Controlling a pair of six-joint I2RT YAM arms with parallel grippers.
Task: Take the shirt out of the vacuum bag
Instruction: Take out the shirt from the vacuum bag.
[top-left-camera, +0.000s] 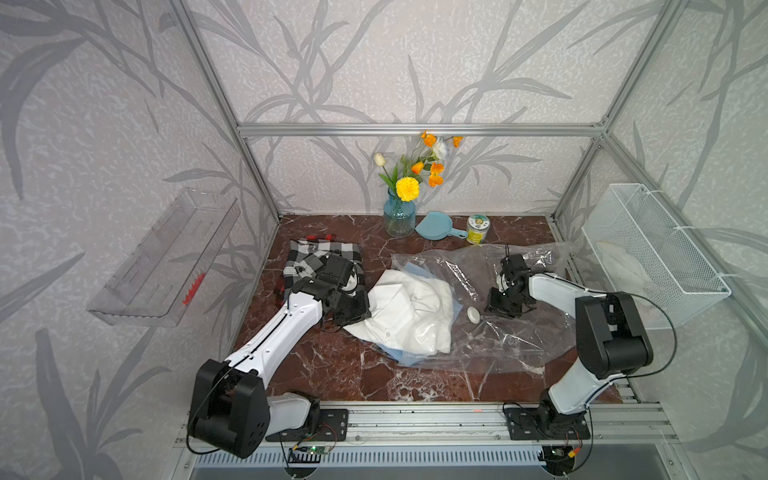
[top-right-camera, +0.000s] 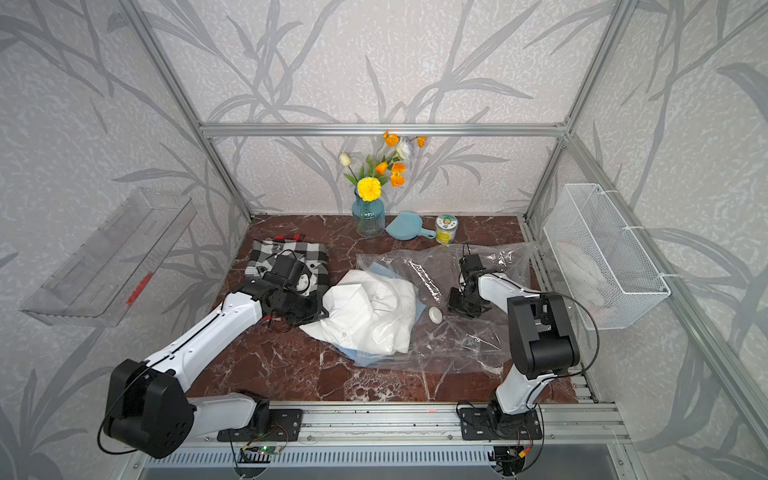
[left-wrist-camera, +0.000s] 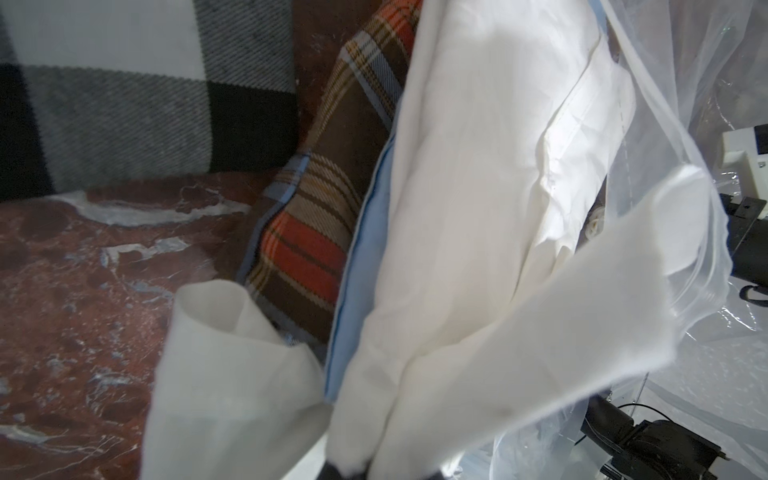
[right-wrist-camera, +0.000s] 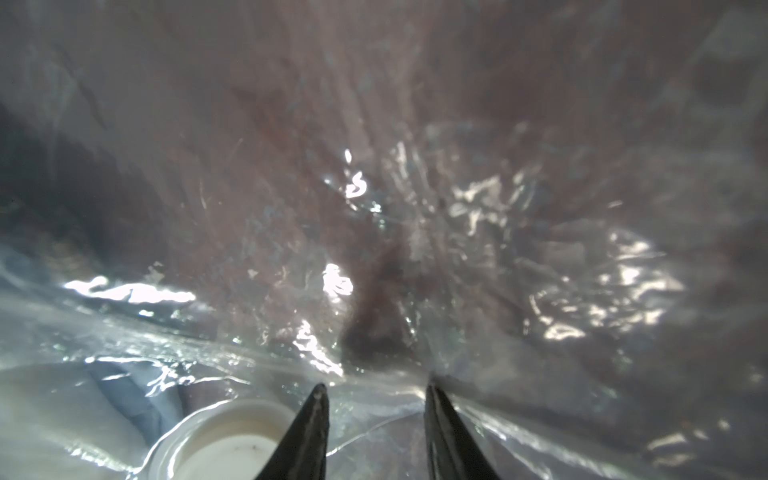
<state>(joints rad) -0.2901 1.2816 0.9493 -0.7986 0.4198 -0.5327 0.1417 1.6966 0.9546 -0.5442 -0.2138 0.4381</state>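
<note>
We list a white shirt (top-left-camera: 409, 318), soft and rumpled, half out of the vacuum bag (top-left-camera: 490, 332); our left gripper (top-left-camera: 360, 316) is clamped on its near edge, seemingly to draw it clear. Our right gripper (right-wrist-camera: 376, 419) presses its parted fingers on the clear crinkly film beside the round white valve (top-left-camera: 473, 314), likely as an anchor. A checked cloth (top-left-camera: 316, 257) lies folded behind.

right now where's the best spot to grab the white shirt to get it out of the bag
Probably the loose corner of the white shirt that already sticks out of the vacuum bag, on the left arm's side. Come from that side, low: the rest lies under plastic, and the left gripper is already shut there.
</note>
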